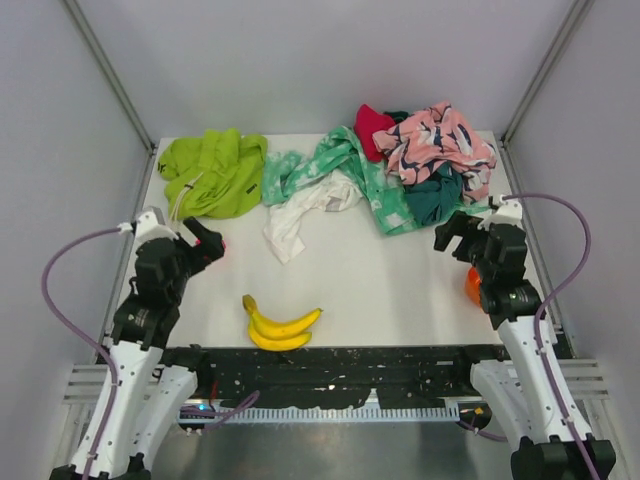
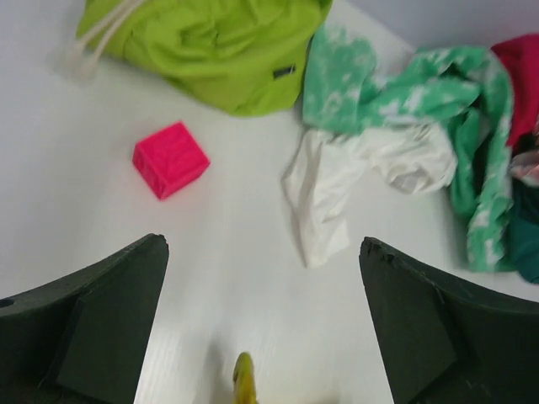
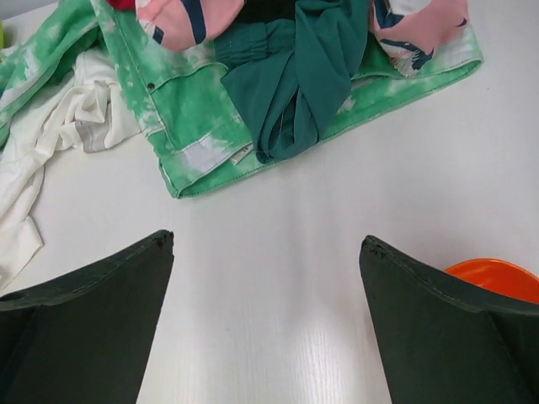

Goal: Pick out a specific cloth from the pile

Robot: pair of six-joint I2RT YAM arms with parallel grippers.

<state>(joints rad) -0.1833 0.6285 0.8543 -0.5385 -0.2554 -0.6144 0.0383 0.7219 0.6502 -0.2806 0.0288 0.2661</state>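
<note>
soft, rumpled lime-green cloth (image 1: 215, 172)

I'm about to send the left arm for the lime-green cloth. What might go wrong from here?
The pink cube lies between the open left gripper and the lime-green cloth; a low approach may knock it. The cloth's right edge meets the mint-green cloth, so a grab there might drag both. Pinching only the white cords could slip.
</note>
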